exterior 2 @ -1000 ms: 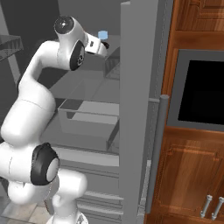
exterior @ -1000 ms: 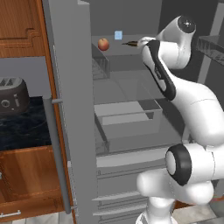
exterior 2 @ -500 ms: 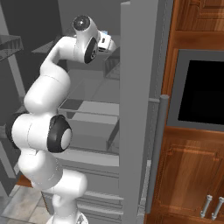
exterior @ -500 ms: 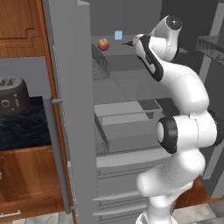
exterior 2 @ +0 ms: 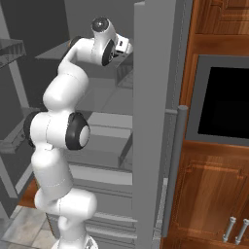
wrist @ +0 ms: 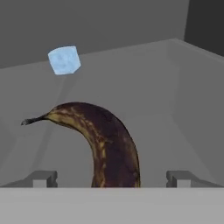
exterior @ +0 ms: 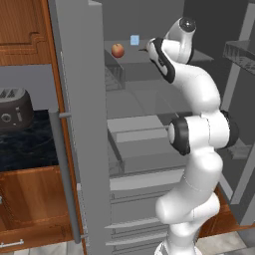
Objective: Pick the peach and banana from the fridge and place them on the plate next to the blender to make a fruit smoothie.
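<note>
The dark brown-black banana point(wrist: 105, 146) lies flat on a grey upper shelf of the open fridge point(exterior: 79, 124), its stem pointing left in the hand view, while the orange-red peach point(exterior: 117, 50) sits on the same shelf level, well apart to the left.

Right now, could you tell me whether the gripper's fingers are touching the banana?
Apart. The hand view shows the gripper open, each fingertip well clear of the banana lying between them.

White arm reared tall, elbow bent, wrist high and reaching forward, hand point(wrist: 112, 178) fingers spread wide, empty.
</note>
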